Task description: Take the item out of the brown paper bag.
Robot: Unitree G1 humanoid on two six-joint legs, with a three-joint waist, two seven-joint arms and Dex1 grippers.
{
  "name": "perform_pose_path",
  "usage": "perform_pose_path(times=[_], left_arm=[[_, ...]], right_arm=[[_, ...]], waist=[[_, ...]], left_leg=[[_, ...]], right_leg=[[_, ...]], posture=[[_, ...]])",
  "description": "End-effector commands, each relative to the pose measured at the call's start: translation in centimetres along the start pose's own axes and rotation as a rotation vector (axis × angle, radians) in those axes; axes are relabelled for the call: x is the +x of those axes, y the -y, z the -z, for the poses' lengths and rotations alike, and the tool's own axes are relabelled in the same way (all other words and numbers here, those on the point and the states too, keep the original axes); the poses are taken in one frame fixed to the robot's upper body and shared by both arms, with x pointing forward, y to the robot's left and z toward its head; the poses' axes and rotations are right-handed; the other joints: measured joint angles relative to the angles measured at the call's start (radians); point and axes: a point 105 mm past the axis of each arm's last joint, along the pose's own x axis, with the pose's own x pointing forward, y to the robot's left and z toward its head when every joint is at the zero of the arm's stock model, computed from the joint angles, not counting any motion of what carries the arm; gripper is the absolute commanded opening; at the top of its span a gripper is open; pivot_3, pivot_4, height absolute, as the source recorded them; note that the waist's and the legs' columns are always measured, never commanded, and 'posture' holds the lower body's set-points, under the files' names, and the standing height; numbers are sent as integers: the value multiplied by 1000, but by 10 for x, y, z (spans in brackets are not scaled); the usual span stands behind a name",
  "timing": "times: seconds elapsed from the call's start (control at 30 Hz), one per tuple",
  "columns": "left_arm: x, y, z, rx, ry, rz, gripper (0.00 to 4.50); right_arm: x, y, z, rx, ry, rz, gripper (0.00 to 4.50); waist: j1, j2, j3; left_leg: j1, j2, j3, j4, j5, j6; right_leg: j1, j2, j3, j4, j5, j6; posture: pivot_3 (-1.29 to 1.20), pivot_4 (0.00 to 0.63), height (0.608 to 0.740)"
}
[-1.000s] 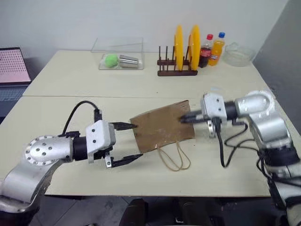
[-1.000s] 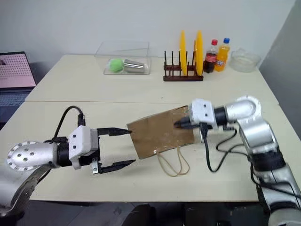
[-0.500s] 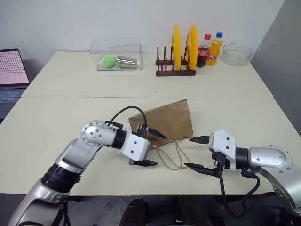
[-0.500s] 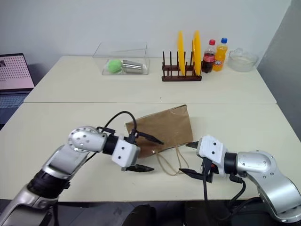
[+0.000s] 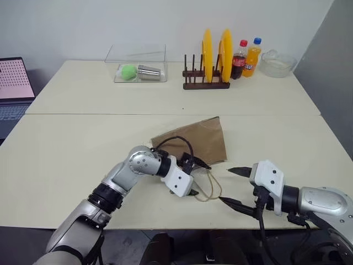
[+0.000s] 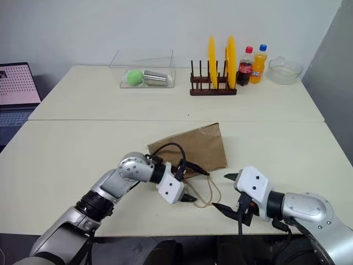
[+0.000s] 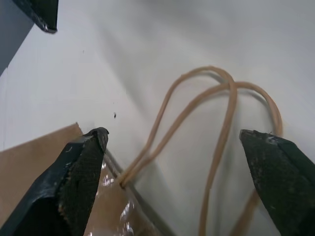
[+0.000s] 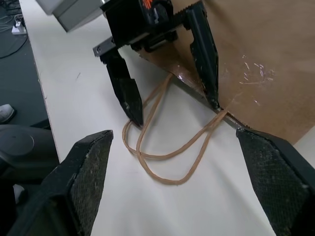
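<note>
Far left we see a laptop (image 5: 12,83) at the edge of the rear table. Left gripper (image 5: 197,178) sits at the near edge of the brown paper bag (image 5: 194,141), fingers spread wide, gripping nothing; one fingertip (image 7: 93,142) is right at the bag's mouth edge, whether touching we can't tell, the other near the tan handles (image 5: 207,185). The handle loops lie on the table between those fingers. The bag lies flat, mouth toward us. The item isn't visible to us, so we can't place it. Right gripper (image 5: 236,187) hovers over the near table edge just right of the handles, fingers spread, empty, apart from the bag.

Surface is a cream table (image 5: 66,149) with a seam to a second table behind, and a white wall beyond.

On the rear table: clear box (image 5: 138,63) holding a green ball (image 5: 128,70) and silver cup (image 5: 149,72), wooden rack (image 5: 207,84) with two yellow plates (image 5: 216,48), cola bottle (image 5: 239,59), orange soda bottle (image 5: 252,57), glass bowl (image 5: 277,63). All well apart from the bag.
</note>
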Motion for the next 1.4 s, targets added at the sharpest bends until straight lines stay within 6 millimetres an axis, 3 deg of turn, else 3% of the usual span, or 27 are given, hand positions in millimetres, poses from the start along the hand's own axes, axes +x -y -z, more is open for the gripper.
perform_pose_path(times=[0.03, 0.3, 0.4, 0.6, 0.73, 0.9, 1.1, 1.2, 1.4], left_arm=[[3, -9, -4, 26, 19, -27, 3623], [5, 0, 4, 43, -5, 17, 960], [1, -14, -1, -62, 37, -59, 41], [-24, -62, -8, -302, 105, -253, 41], [-37, -81, -9, -364, 117, -322, 41], [-41, -81, -8, -375, 107, -321, 41], [-46, -83, -3, -382, 99, -329, 41], [-50, -86, 0, -387, 92, -340, 0], [-61, -100, 6, -418, 84, -394, 0]], right_arm=[[-4, -5, -7, -34, 16, 7, 4252], [-3, -6, -6, -40, 17, 1, 4252], [-2, -7, -5, -94, 0, -18, 4252], [1, -11, -3, -227, -21, -74, 4252], [11, -9, -8, -278, 17, -72, 4252], [40, 8, -21, -390, 57, -18, 4252], [69, 16, -28, -524, 56, -30, 4252], [77, 18, -28, -594, 57, -34, 3608], [84, 12, -25, -664, 68, -49, 1396]], waist=[[-1, 0, 0], [-1, 0, 0], [-1, 0, 0], [-2, -1, 0], [-3, -1, 0], [-8, -1, 0], [-4, -1, 0], [-3, -1, 0], [-3, -1, 0]], left_leg=[[0, 0, 0, 0, 0, 0], [0, 0, 0, 0, 0, 0], [0, 0, 0, 0, 0, 0], [0, 0, -1, 1, 0, 0], [0, 0, 0, 1, 0, 0], [1, 0, 0, 1, 0, 0], [0, 0, -1, 1, 0, -1], [0, 0, -1, 1, 0, 0], [0, 0, -1, 1, 0, 0]], right_leg=[[0, 0, 0, 0, 0, 0], [0, 0, 0, 0, 0, 0], [0, 0, 0, 0, 0, 0], [0, 1, -1, 0, 0, 1], [0, 1, -1, 0, 0, 1], [0, 1, 0, 0, 0, 1], [0, 1, 0, 0, 0, 1], [0, 0, 0, 0, 0, 1], [-1, 0, 0, 1, 0, 1]], posture=[[0, 150, 740], [0, 150, 740], [0, 150, 740], [0, 150, 740], [0, 150, 740], [0, 150, 740], [0, 150, 740], [0, 150, 740], [0, 150, 740]])
